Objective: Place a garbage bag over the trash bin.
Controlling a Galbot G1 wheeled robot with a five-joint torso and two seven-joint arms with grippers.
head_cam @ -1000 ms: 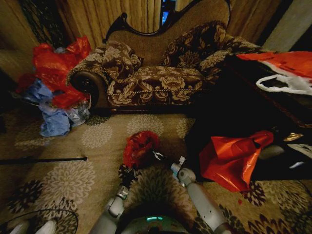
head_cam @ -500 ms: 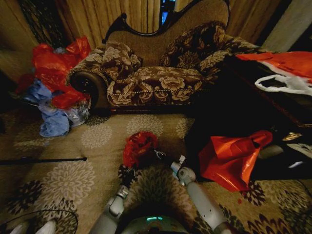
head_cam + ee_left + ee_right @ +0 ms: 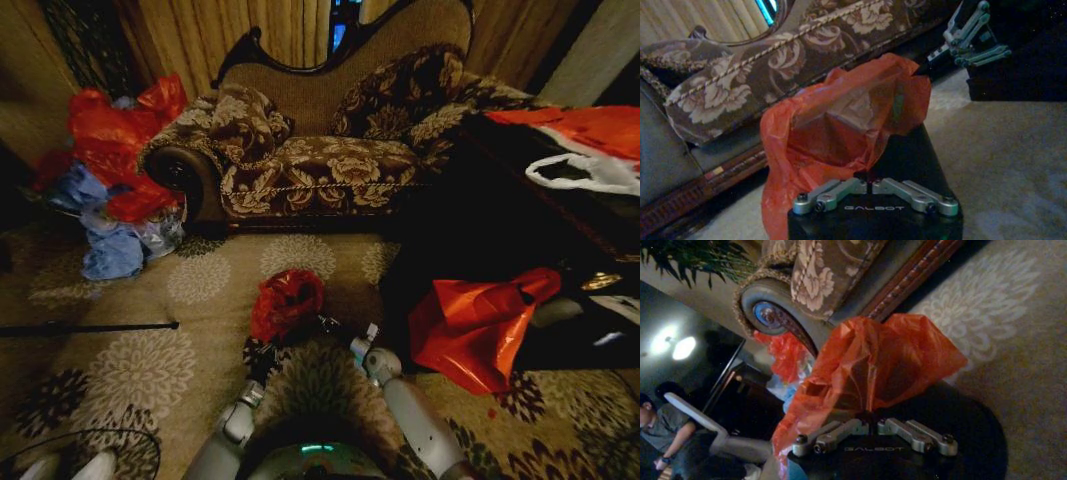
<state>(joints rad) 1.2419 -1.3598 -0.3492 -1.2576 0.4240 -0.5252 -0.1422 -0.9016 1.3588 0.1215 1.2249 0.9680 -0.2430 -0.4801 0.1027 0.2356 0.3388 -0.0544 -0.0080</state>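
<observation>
The red garbage bag (image 3: 288, 302) sits crumpled on top of the trash bin, on the carpet in front of the sofa. In the left wrist view the bag (image 3: 840, 130) stands open-mouthed over the black bin (image 3: 910, 155), and my left gripper (image 3: 871, 186) is shut on its near edge. The right gripper (image 3: 971, 36) shows across from it at the bag's far edge. In the right wrist view my right gripper (image 3: 873, 427) is shut on the bag (image 3: 873, 365) above the bin's black rim (image 3: 967, 440). From the head view, the left gripper (image 3: 262, 352) and right gripper (image 3: 326, 323) flank the bag.
The patterned sofa (image 3: 320, 160) stands right behind the bin. A heap of red and blue bags (image 3: 110, 190) lies at the left. A larger red-orange bag (image 3: 478, 325) leans on dark furniture at the right. A thin black rod (image 3: 90, 327) lies on the carpet.
The bag has settled slightly lower and wider over the bin. The right gripper has edged a little toward me; the left arm has hardly moved.
</observation>
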